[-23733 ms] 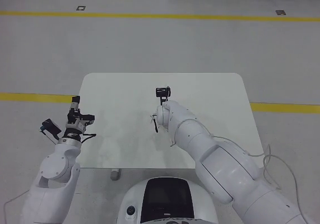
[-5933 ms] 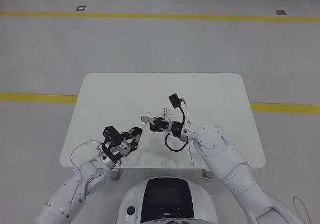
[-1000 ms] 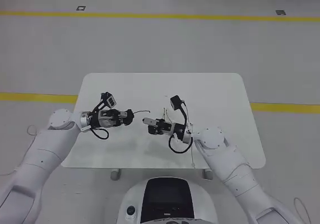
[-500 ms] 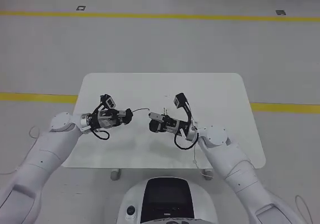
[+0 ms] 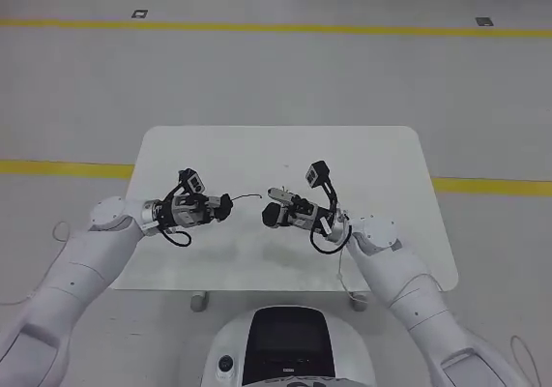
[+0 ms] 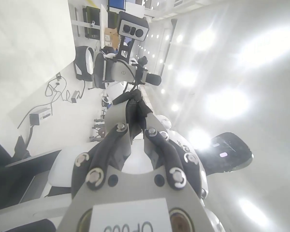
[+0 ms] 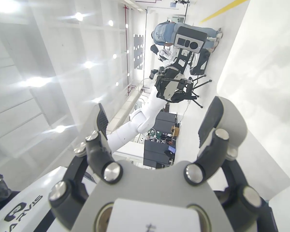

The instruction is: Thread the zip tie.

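Above the white table [image 5: 372, 155] my two grippers face each other across a small gap. My left gripper [image 5: 223, 205] is shut on a thin black zip tie [image 5: 246, 198], whose free end points at the right gripper. In the left wrist view the zip tie [image 6: 134, 102] is pinched between the fingertips of the left gripper [image 6: 135, 97], with the right gripper [image 6: 145, 78] just beyond it. My right gripper [image 5: 272, 207] is open and holds nothing. In the right wrist view the right gripper [image 7: 157, 119] has its fingers spread wide, and the left gripper [image 7: 181, 90] is farther off.
The table's surface [image 5: 285, 261] under both arms is bare. A yellow floor line [image 5: 43, 166] runs behind the table. A person stands far off in the room [image 7: 164, 33].
The right gripper has risen and opened. The left gripper has moved in toward the table's middle, now holding the zip tie pointed at the right gripper.
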